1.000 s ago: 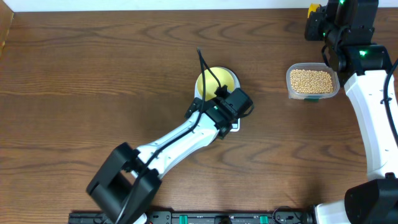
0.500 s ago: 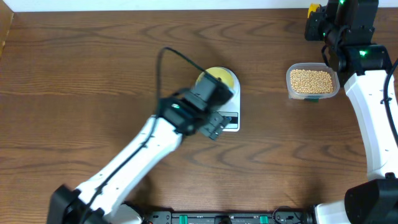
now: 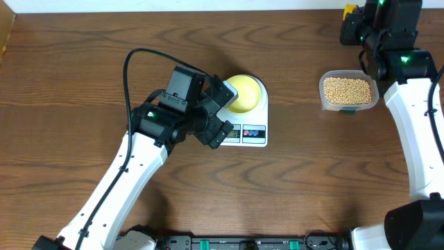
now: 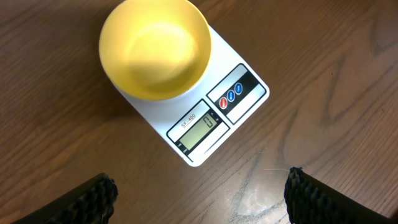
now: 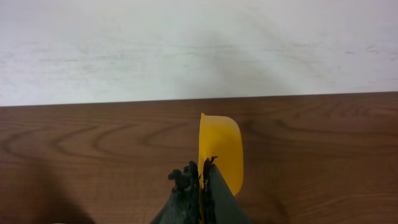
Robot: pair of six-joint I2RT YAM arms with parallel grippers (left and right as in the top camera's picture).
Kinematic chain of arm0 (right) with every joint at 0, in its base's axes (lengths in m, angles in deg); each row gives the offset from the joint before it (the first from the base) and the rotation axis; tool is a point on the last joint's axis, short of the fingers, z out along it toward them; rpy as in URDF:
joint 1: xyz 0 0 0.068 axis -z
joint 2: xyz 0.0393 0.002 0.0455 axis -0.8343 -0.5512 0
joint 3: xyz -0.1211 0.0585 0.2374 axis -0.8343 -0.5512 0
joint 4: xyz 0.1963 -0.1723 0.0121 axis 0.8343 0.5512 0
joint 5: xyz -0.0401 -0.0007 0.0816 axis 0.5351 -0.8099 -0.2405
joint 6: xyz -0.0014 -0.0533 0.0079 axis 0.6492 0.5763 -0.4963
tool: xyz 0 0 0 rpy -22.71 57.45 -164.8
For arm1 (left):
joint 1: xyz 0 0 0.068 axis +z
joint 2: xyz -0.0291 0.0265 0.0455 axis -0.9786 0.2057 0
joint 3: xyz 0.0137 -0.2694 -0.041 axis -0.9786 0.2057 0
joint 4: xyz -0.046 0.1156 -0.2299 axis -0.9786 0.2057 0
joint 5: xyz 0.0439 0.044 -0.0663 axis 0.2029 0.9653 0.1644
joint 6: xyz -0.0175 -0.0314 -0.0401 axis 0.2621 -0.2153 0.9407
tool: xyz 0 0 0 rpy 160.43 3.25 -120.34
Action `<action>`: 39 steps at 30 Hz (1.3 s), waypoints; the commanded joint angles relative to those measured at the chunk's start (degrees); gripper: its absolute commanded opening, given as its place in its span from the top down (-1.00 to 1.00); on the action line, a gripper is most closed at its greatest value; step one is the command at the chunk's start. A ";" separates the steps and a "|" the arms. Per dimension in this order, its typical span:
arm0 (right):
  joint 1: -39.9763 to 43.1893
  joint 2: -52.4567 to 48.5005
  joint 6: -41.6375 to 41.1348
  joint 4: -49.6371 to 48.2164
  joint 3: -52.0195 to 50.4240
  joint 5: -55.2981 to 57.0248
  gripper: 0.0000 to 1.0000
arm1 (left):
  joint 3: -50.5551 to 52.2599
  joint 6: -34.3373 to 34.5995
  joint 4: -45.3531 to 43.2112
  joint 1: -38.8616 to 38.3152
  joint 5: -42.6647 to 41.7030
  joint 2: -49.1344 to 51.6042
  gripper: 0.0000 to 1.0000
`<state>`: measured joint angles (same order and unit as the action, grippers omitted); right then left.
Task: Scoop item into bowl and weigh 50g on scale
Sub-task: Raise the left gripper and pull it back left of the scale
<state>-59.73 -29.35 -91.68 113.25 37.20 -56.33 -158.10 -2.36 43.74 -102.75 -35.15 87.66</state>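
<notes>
A second ago the left arm was stretched right over the small round pale-yellow bowl (image 3: 244, 94) and hid part of it. Now the arm has swung back to the left. The left gripper (image 3: 223, 112) hangs just beside the flat white kitchen scale (image 3: 253, 133), its two black fingers spread wide apart with nothing between them. So the bowl sits alone on the scale, and I think the getting-ready part is done. No scooping has been done yet, because the bowl is empty.

The small round tan beans (image 3: 347, 89) are all in the clear plastic tub with rounded corners (image 3: 323, 97). It sits well apart from the scale, off to the right on the brown wooden table (image 3: 83, 69). The right arm has not moved at all. The right gripper (image 5: 200, 173) is past the tub, near the far edge of the table, and its fingers are squeezed together on the bright yellow plastic scoop (image 5: 219, 149).

From above you only see a tiny bit of yellow up there. The right wrist camera shows the scoop standing on its edge, but not what is inside it. The left wrist camera looks straight down and shows the little grey screen (image 4: 200, 129) reading zero. I think the scale is ready, and the next job is to dip the scoop into the tub
</notes>
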 commanded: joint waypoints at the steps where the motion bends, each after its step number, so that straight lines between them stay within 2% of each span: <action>1: 0.13 -0.28 -0.74 0.15 -0.04 -0.31 0.98 | 0.61 -1.77 0.15 0.24 -0.76 -0.48 -0.77; 16: 0.13 -1.11 0.39 1.97 -0.04 -0.31 0.98 | 0.61 -1.77 0.15 0.24 -0.76 -0.48 -0.76; 24: 0.44 -5.88 1.77 4.85 -0.04 -0.33 0.98 | 0.61 -1.77 0.15 0.24 -0.76 -0.48 -0.76; 34: 2.01 -8.90 -5.49 4.48 -0.04 -0.74 0.98 | 0.61 -1.77 0.15 0.24 -0.76 -0.48 -0.76; 39: 2.01 -8.87 -5.92 4.98 -0.04 -0.76 0.97 | 0.61 -1.77 0.15 0.24 -0.76 -0.48 -0.76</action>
<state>-57.74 -37.92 -95.88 117.86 37.20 -56.74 -158.10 -3.24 43.77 -102.75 -35.24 87.66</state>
